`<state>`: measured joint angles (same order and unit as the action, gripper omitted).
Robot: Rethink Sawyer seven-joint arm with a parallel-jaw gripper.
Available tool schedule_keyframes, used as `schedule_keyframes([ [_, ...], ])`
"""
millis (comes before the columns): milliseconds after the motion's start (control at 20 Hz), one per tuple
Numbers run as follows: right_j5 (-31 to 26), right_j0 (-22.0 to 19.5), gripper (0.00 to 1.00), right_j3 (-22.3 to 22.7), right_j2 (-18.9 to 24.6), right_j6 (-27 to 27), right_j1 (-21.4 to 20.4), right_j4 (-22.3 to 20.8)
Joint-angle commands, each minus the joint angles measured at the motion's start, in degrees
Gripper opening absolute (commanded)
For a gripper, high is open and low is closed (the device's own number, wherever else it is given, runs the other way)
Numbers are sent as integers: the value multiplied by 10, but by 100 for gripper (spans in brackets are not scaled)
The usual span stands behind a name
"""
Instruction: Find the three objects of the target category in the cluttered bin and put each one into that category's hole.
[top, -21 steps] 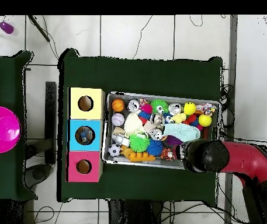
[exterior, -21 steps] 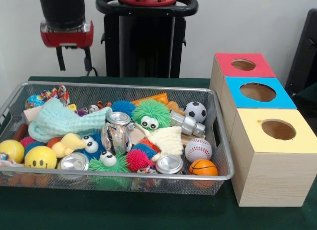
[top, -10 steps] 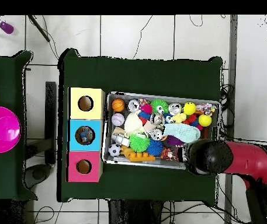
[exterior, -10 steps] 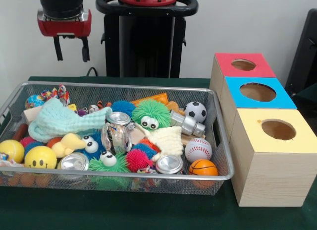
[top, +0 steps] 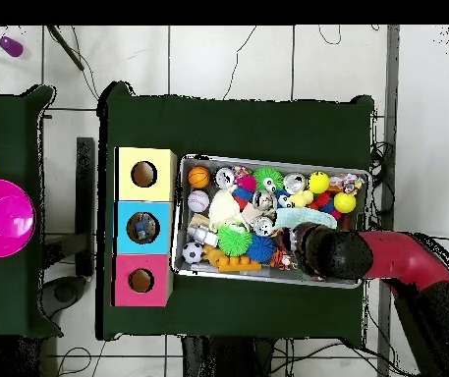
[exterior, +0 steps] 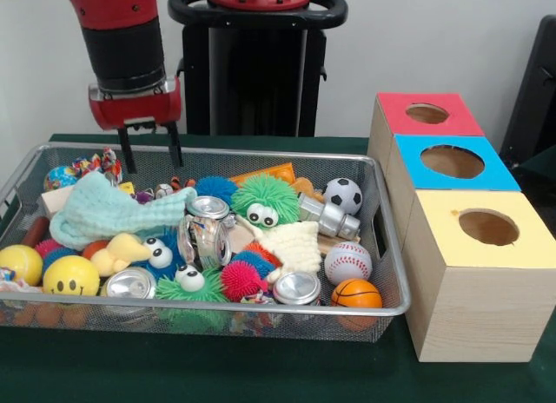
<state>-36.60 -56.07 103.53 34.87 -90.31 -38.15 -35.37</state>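
The claw (exterior: 149,148) hangs with its two fingers spread apart and nothing between them, above the back rim of the wire bin (exterior: 261,312) near its left rear corner; just below it lies a mint knitted cloth (exterior: 113,210), draped over part of the heap. The target category is not shown, so which three things are wanted cannot be told; candidates include shiny cans (exterior: 129,284) along the front wall, balls such as the baseball (exterior: 347,262) and basketball (exterior: 356,293) in the front right corner, and fuzzy toys like the green one (exterior: 263,200) at mid-bin. Beside the bin's right wall on the counter (exterior: 217,373) stand three boxes, red (exterior: 426,115), blue (exterior: 452,162) and yellow (exterior: 486,227), each with a round hole. Doing this well probably means descending straight onto one exposed piece, clear of the cloth and mesh, and closing only once both fingers flank it.
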Motion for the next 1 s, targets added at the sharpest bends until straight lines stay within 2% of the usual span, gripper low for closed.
schedule_keyframes([
  [50,45,-17,100,-64,76,161,72,-51],
  [450,17,-24,100,-99,97,173,102,-66],
  [1000,-9,-36,100,-115,121,191,111,-74],
])
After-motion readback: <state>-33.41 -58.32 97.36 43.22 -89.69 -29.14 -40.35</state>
